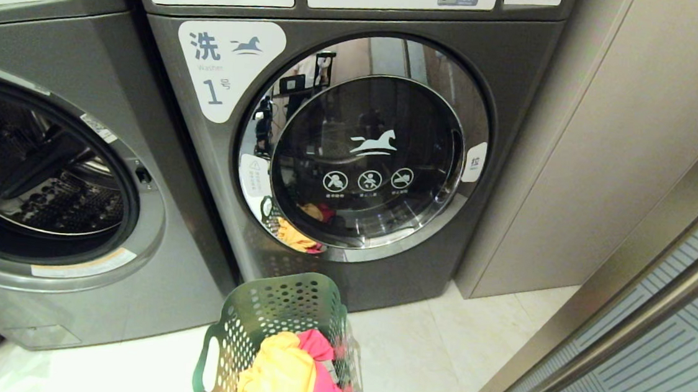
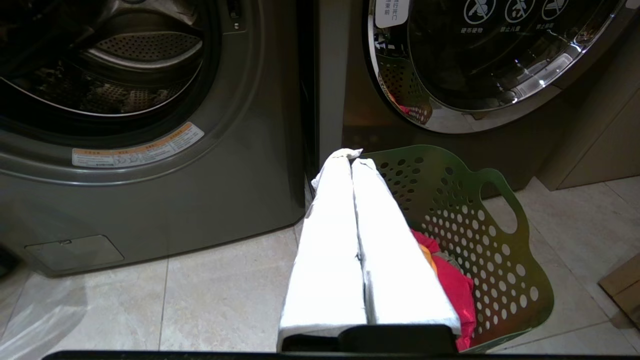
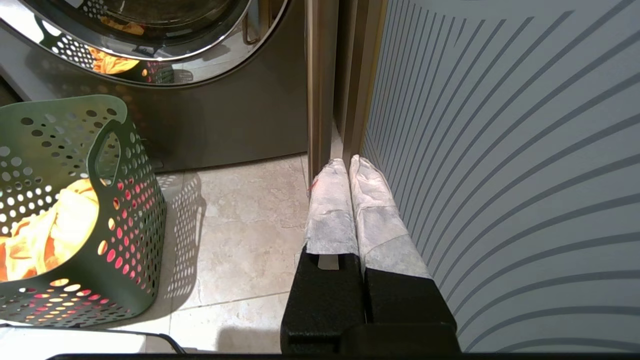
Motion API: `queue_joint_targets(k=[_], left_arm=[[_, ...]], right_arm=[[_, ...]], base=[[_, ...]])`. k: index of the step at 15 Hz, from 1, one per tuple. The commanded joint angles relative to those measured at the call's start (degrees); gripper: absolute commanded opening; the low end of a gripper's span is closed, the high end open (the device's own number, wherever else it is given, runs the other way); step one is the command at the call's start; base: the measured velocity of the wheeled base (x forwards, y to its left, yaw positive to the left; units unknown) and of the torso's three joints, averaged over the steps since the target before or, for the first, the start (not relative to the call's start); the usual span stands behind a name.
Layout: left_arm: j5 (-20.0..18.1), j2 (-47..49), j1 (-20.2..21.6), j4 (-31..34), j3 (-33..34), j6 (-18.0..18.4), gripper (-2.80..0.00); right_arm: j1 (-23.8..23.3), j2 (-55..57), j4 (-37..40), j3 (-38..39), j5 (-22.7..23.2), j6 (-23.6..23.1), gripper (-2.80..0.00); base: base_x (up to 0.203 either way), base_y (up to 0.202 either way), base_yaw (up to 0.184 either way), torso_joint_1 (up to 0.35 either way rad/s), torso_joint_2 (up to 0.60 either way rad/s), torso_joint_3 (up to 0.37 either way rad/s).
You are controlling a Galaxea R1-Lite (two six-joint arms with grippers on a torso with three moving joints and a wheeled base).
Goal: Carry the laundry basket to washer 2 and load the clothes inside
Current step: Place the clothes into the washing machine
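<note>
The green laundry basket (image 1: 277, 315) stands on the tiled floor in front of the shut washer labelled 1 (image 1: 228, 68). The clothes lie in it: a yellow-orange garment (image 1: 278, 377) and a pink-red one (image 1: 319, 359). My left gripper (image 2: 351, 156) is shut and empty, hanging over the near rim of the basket (image 2: 465, 220), above the red cloth (image 2: 457, 292). My right gripper (image 3: 348, 162) is shut and empty, to the right of the basket (image 3: 60, 150), by a door frame. Washer 2's label is out of view. Neither gripper is in the head view.
To the left of washer 1, a grey machine with an open drum (image 1: 34, 165) shows no number. A striped glass sliding door (image 1: 653, 369) and a beige panel (image 1: 575, 176) close off the right side. A plastic bag (image 2: 40, 320) lies on the floor.
</note>
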Motion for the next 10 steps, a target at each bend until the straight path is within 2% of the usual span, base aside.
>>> queue_joint_targets(k=[1,10], left_arm=[[0.02,0.21,0.00,-0.03,2.29,0.00,-2.80],[-0.16,0.13,0.00,-0.20,2.29,0.45,-2.80]], right_arm=[[0.01,-0.01,-0.02,0.00,0.05,-0.04,-2.80],[0.01,-0.01,-0.02,0.09,0.14,-0.83,-2.80]], base=[[0.000,0.000,0.000,0.000,0.00,0.000],[0.000,0.000,0.000,0.000,0.00,0.000]])
